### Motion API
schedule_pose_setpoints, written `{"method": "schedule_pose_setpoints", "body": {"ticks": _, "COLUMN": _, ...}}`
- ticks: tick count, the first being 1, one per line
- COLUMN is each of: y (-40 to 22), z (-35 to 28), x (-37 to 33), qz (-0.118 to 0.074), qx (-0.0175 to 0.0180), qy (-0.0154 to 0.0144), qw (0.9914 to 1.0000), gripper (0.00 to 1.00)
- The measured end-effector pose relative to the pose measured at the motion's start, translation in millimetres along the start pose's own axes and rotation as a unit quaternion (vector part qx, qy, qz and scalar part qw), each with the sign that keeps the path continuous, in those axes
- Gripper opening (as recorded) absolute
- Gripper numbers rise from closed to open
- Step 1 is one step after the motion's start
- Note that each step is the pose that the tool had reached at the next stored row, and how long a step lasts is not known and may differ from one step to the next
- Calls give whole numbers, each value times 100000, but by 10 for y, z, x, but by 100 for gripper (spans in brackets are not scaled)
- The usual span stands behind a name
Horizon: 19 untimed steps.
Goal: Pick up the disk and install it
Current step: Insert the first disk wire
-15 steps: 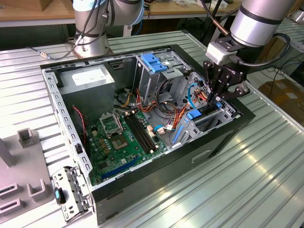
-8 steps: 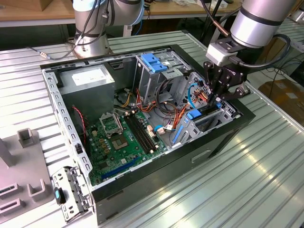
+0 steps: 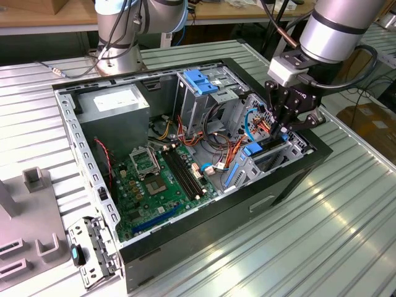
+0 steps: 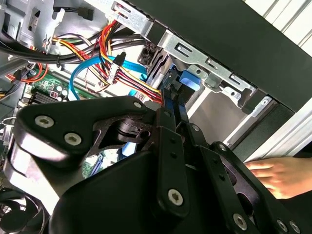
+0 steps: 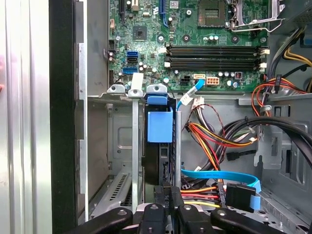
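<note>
The gripper (image 3: 286,127) clamps the disk (image 5: 160,146), which stands on edge, long axis horizontal, inside the drive bay (image 5: 134,161) of the computer case (image 3: 297,179).

No text, label or number can be read on anything here

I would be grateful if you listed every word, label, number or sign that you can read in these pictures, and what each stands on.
No text can be read in any view.
White sticker on the grey metal box: printed, but too small to read.
Motherboard: white markings, too small to read.
</note>
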State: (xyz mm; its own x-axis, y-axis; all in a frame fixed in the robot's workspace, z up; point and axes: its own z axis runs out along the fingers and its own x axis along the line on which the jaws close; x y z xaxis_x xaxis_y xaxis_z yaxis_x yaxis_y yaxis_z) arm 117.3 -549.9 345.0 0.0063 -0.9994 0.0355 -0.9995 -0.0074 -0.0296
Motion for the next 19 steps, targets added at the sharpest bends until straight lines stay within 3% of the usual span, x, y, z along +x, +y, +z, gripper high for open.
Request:
{"method": "schedule_pose_setpoints", "body": {"ticks": 4, "y": 0, "z": -5, "x": 0, "qz": 304, "qx": -14, "qy": -127, "qw": 99999, "gripper": 17}}
{"method": "schedule_pose_setpoints", "body": {"ticks": 19, "y": -5, "z": -26, "x": 1, "qz": 2510, "qx": -101, "qy": -34, "qw": 99968, "gripper": 17}}
